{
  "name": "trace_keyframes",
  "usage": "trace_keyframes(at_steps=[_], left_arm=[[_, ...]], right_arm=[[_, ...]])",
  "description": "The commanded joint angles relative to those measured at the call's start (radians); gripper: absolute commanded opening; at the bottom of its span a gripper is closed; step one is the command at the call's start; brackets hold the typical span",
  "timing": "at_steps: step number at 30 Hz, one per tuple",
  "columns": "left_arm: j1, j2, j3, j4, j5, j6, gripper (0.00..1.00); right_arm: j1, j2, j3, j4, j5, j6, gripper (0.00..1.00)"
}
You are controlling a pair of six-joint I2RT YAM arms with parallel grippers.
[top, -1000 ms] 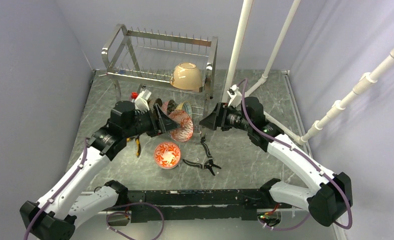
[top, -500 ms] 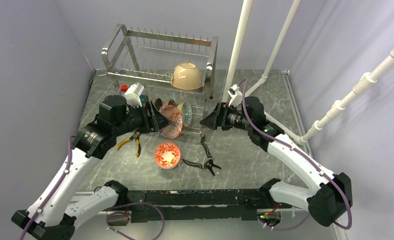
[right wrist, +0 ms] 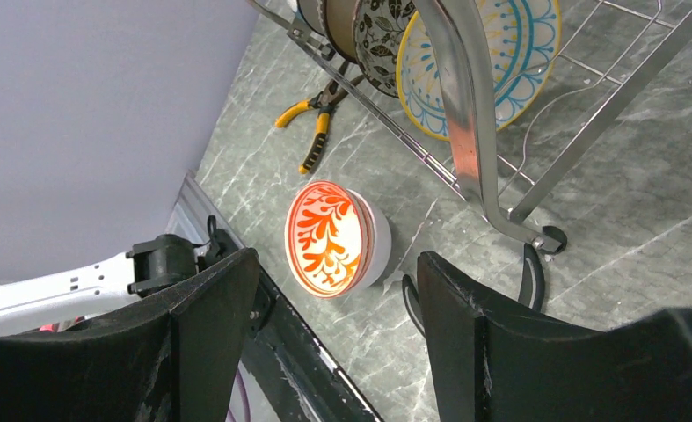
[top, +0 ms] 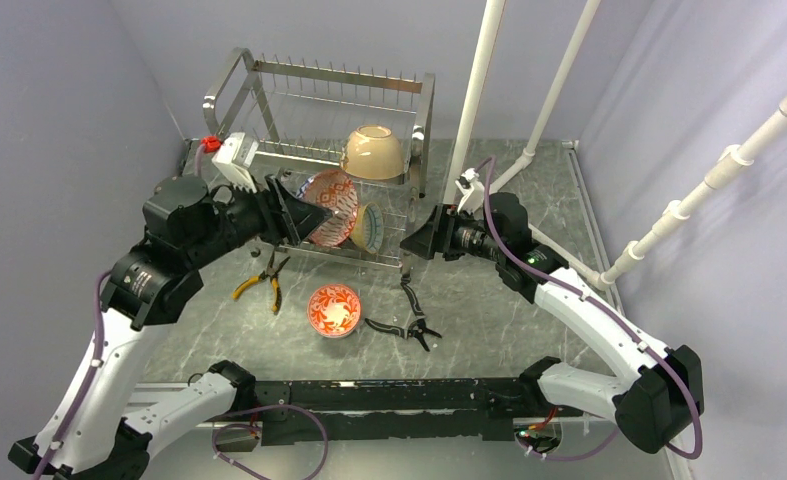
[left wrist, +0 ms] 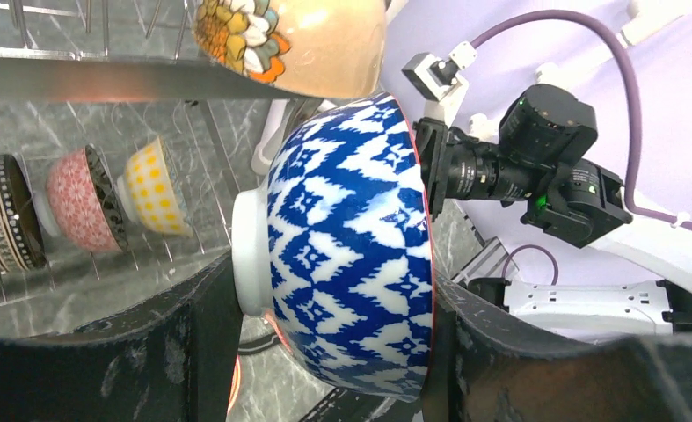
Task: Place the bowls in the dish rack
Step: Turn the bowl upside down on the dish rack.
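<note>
Since a second ago the left gripper point(top: 299, 215) has swung toward 11 o'clock, clenched on the blue-white bowl point(left wrist: 351, 255), now at the dish rack's point(top: 269, 68) 6 o'clock side. The right gripper point(top: 415, 243) hangs released. Lifting further risks clipping the tan bowl point(top: 373, 152) at 1 o'clock.

Bright even light, sharp, soft shadows

Shiny steel wire dish rack point(top: 334, 75) at the desk's far edge; red-patterned round ceramic bowl point(top: 334, 309) before it, yellow-handled metal pliers point(top: 264, 280) to its left.
</note>
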State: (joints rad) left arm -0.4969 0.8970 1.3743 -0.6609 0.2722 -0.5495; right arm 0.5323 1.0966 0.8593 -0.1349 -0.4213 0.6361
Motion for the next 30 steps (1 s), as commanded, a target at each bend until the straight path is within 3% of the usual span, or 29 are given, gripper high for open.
trace_keyframes(at_steps=[1,20,30], left_arm=[[0.001,0.0,0.085,0.123,0.007,0.062,0.03],[0.001,0.263,0.412,0.235,-0.213,0.223,0.03],[0.009,0.43,0.56,0.247,-0.305,0.438,0.03]], right_arm=[[-0.006,-0.012,0.033,0.014,-0.003,-0.018,0.7],[-0.009,0.011,0.012,0.058,-0.048,0.008,0.7],[-0.009,0.024,-0.007,0.108,-0.097,0.044,0.7]])
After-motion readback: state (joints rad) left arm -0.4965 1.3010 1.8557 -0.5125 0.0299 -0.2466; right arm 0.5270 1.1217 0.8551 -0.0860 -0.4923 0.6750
